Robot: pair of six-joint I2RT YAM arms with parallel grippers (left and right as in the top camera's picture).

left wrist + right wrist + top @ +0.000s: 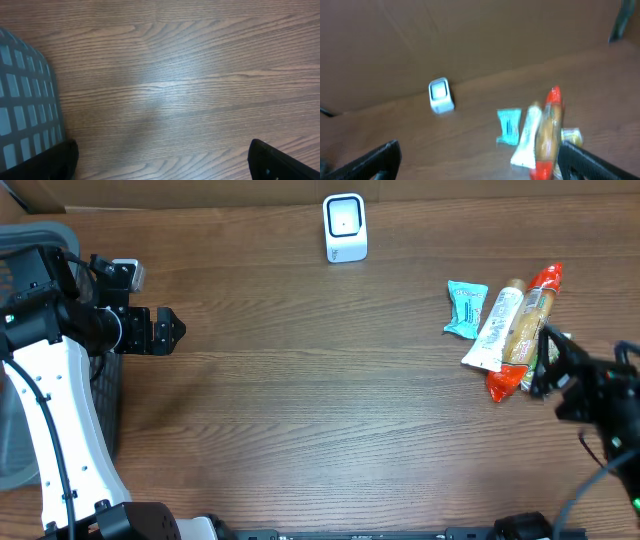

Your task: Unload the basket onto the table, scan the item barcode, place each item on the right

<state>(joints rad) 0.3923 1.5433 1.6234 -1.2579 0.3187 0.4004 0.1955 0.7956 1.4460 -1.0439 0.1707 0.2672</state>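
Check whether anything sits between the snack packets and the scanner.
Nothing visible does. Bare table runs from the packets to the scanner. The right gripper is open beside the pile, with nothing between it and the packets.

white scanner [345,227] upright at the back; snack packets [508,330] piled right
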